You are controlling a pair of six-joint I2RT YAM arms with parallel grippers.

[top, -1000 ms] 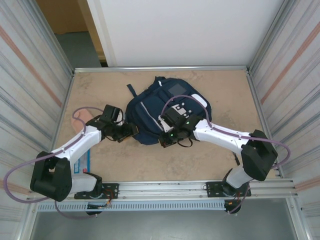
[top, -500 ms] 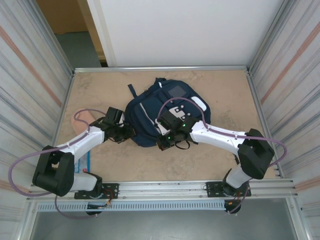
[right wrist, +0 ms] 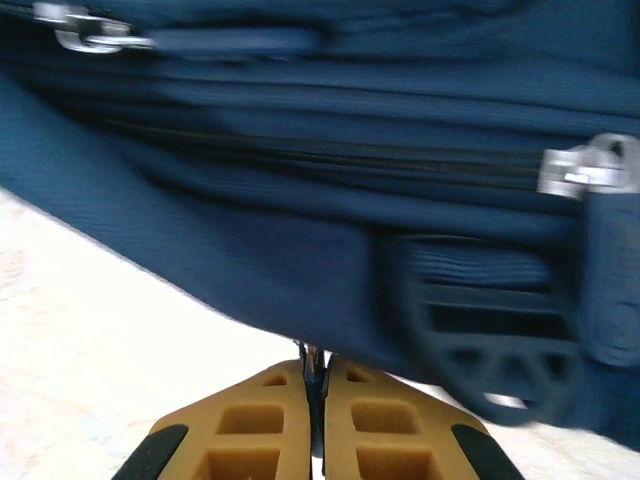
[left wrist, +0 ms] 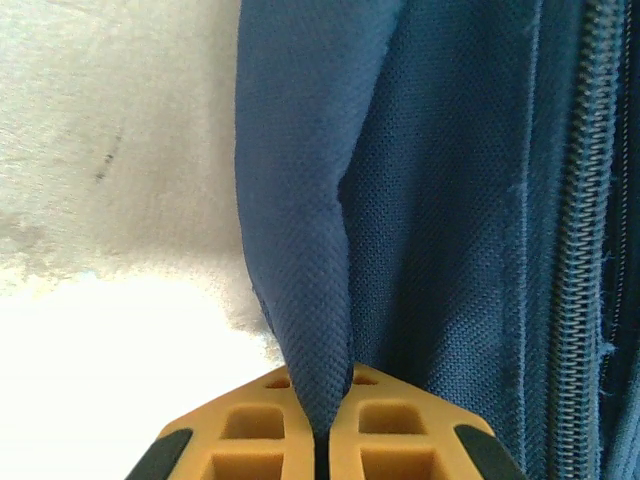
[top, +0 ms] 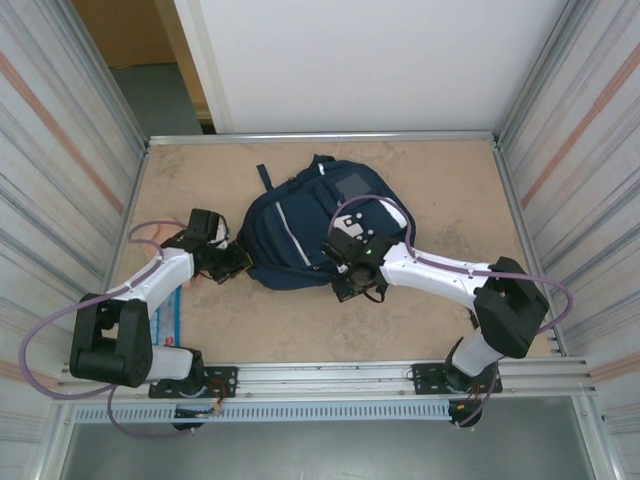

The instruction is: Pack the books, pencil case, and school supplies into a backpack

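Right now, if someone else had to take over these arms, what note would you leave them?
Left gripper: shut on a fold of the backpack fabric, at its left side.
Right gripper: shut at the backpack's near edge; what it pinches is too small to tell.
Things: backpack lies flat on the table; its zippers look closed where visible. A light-blue flat item lies beside the left arm.
Done: bag gripped.
Left: probably open it, then load the supplies.

Both arms reach forward and bend inward toward each other. The left gripper is pinched tight on a fold of the backpack. The right gripper has its fingers pressed together.
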